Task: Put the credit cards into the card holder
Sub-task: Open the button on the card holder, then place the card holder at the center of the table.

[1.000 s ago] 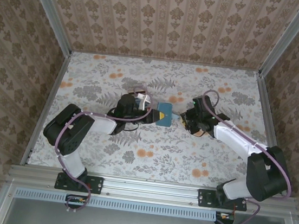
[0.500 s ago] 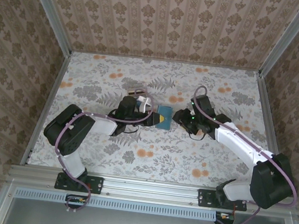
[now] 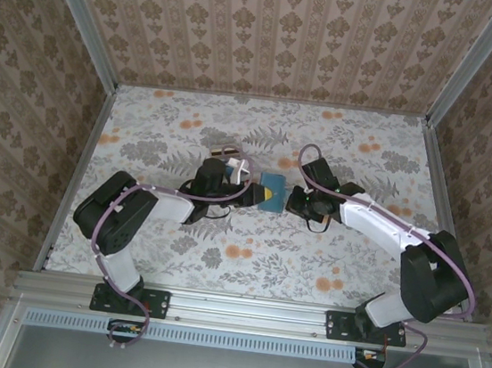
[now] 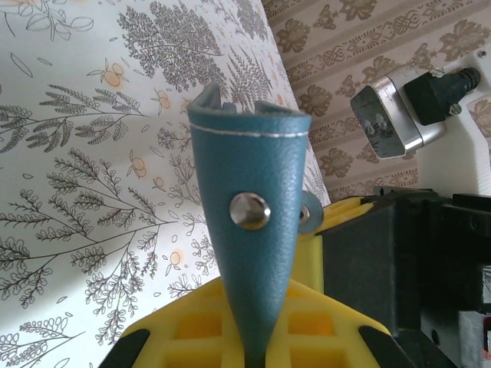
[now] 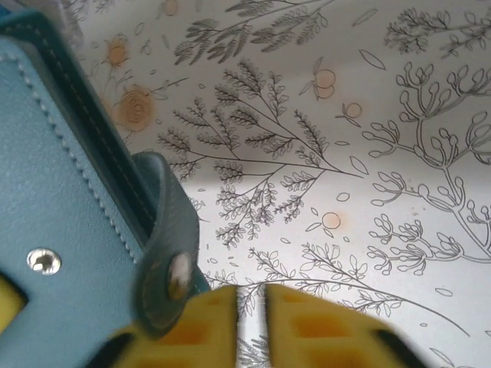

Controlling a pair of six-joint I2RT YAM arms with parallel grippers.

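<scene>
Top external view: the card holder (image 3: 274,186) is near the middle of the table (image 3: 327,257), and I come at it from both sides. My left gripper (image 3: 263,191) is at its 9 o'clock side and pinches the teal leather tight, so the holder cannot slide away. In the left wrist view it stands up between my yellow fingers (image 4: 196,305), with its silver snap (image 4: 250,210) facing the camera. My right gripper (image 3: 292,200) is at the 3 o'clock side. Its fingers are closing with nothing between them, just beside the snap tab (image 5: 170,268) at their 10 o'clock. I think a closed tip is good for poking the flap open, so a card can go in.
</scene>
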